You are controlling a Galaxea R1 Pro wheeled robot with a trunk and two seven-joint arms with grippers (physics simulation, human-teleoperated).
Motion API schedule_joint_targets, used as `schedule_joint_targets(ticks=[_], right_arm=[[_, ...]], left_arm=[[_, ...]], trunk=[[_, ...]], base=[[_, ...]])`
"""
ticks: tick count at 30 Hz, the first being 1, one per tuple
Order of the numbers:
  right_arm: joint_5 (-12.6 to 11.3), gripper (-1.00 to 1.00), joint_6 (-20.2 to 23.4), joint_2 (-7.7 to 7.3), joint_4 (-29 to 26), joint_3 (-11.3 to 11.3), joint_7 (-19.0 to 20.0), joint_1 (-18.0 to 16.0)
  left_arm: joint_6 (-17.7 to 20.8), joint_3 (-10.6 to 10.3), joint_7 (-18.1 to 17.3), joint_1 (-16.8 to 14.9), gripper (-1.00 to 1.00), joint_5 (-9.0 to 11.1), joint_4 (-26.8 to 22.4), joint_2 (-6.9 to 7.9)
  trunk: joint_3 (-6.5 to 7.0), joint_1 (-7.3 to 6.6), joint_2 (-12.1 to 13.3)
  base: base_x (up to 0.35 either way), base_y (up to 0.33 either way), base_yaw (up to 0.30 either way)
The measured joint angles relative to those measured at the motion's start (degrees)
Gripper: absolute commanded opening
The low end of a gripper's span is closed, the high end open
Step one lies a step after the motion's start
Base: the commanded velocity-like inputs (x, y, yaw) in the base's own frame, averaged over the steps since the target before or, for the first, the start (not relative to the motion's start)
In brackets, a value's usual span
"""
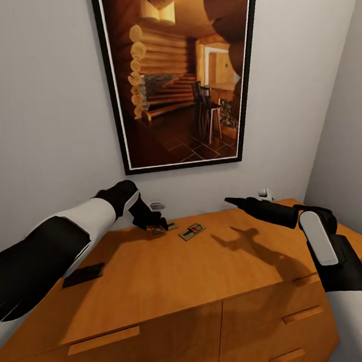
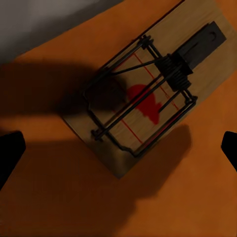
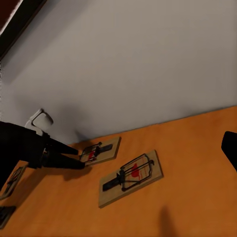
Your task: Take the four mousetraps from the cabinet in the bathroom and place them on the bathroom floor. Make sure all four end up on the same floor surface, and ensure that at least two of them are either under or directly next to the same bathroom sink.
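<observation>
The left gripper (image 1: 158, 224), jaws wide, is hovering over a mousetrap (image 2: 143, 94) near the cabinet's (image 1: 171, 278) back edge, apparently to grasp it.

home room | wooden cabinet (image 1: 171, 288) | framed cabin picture (image 1: 180, 74) | grey walls

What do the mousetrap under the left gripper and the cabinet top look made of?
Mousetrap: pale wood-grain board with dark wire and spring, apparently metal, plus a red printed mark. Cabinet top: smooth orange-brown wood or veneer; faint sheen, grain barely visible.
</observation>
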Motion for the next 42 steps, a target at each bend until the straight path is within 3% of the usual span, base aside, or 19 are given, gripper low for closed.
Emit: schedule_joint_targets(ticks=[8,21,42], right_arm=[[0.01,1.00,-0.07,-0.32,-0.27,2.38,0.10,0.00],[0.05,1.00,-0.04,-0.57,-0.32,3.12,0.18,0.00],[-0.01,1.00,-0.04,-0.51,-0.34,3.17,0.19,0.00]], left_arm=[[-0.18,-0.74,0.08,0.16,1.00,-0.73,-0.36,-0.21],[-0.34,-1.46,0.39,0.65,1.00,-1.37,-1.52,-0.11],[-0.37,-4.67,0.41,3.03,1.00,-7.41,-7.95,0.08]], trunk=[[0.00,0.00,0.00],[0.00,0.00,0.00],[0.00,0.00,0.00]], base=[[0.000,0.000,0.000],[0.000,0.000,0.000],[0.000,0.000,0.000]])
